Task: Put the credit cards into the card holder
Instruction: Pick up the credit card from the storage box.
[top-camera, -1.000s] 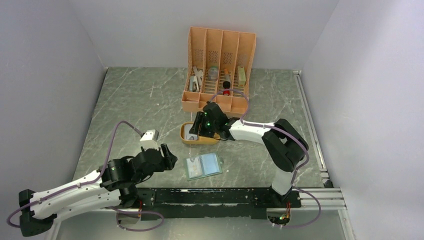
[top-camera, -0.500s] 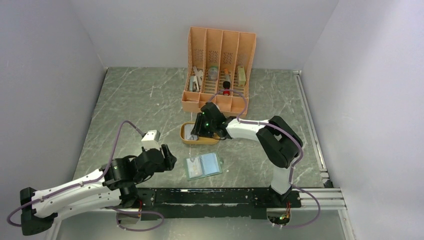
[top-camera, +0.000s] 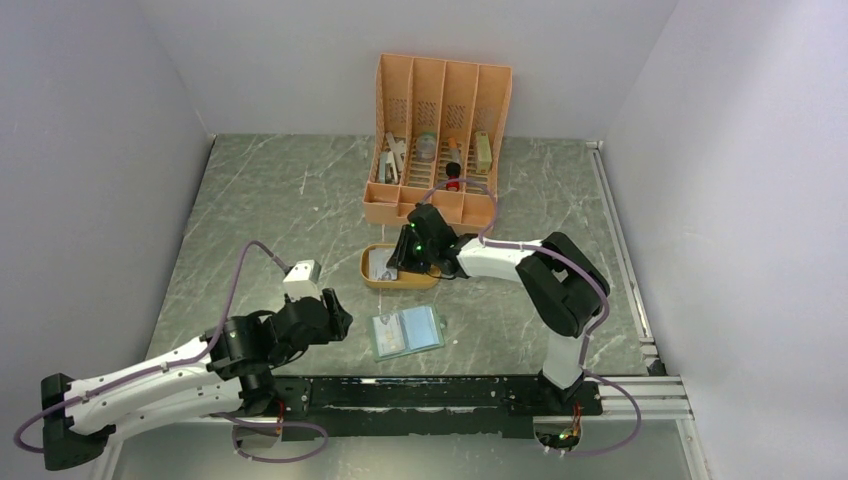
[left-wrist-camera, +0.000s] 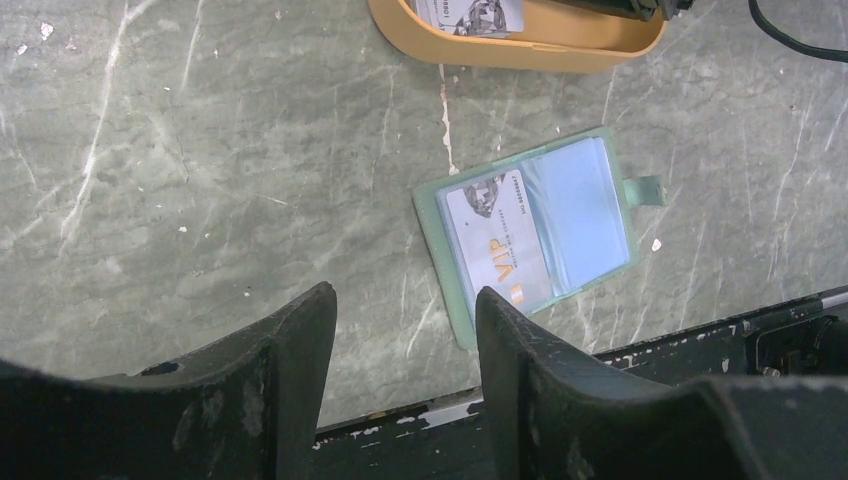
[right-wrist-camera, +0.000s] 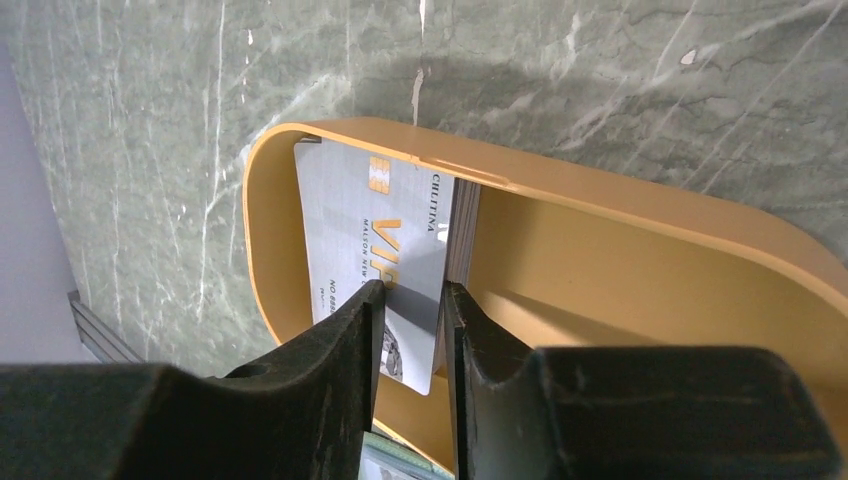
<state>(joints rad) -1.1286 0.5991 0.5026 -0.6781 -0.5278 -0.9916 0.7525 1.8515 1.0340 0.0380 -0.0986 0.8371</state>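
Near the tabletop's (top-camera: 270, 200) front edge the left gripper (left-wrist-camera: 402, 300) hovers with its jaws apart, holding nothing. Just beside it the card holder (left-wrist-camera: 535, 235) lies open, with one VIP card (left-wrist-camera: 497, 240) in its left pocket. Farther back, the orange oval tray (right-wrist-camera: 640, 205) holds the stacked credit cards (right-wrist-camera: 370, 240). The right gripper (right-wrist-camera: 410, 300) straddles their edge, jaws close together; whether it is pinching them I cannot tell. The slotted organizer (top-camera: 440, 100) at the far edge holds small items.

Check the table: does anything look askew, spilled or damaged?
Only small things. The card holder lies open and skewed to the table edge, and the black rail beside it has chipped paint. Nothing is spilled; the loose cards sit stacked in the orange tray.
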